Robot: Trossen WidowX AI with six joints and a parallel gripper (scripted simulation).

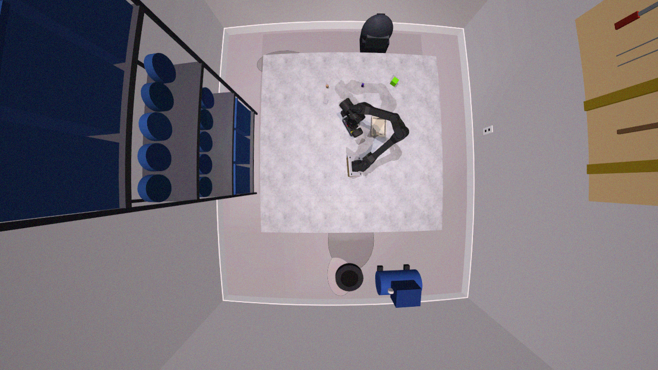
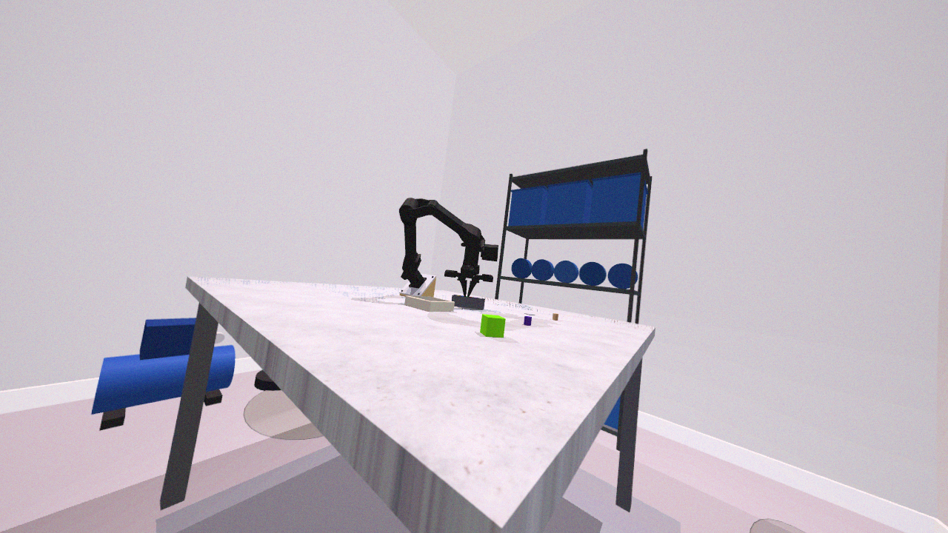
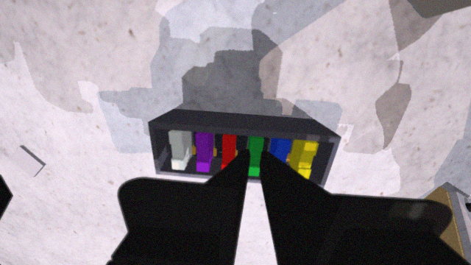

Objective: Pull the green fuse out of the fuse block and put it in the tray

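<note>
Down at the fuse block [image 3: 243,145] sit six fuses in one row: white [image 3: 179,151], purple [image 3: 204,152], red [image 3: 228,150], green [image 3: 255,154], blue [image 3: 280,148] and yellow [image 3: 304,157], counted from the block's left end in the wrist view. One gripper [image 3: 252,162] reaches into the block from above, and its two dark fingers stand narrow, one on each side of the green fuse, pinching it. That fuse is seated in its slot, fourth in the row, between the red and the blue. The left fingertip lies just beside the red fuse and the right one just beside the blue; whether either touches cannot be told. One beige tray [image 2: 429,303] lies just beside the block on the table [image 2: 398,371], to the block's right in the top view. Farther from the block, three small items rest on the table, well apart from it: one green cube [image 2: 492,324], one tiny purple block [image 2: 527,320] and one tiny brown block [image 2: 555,317].
</note>
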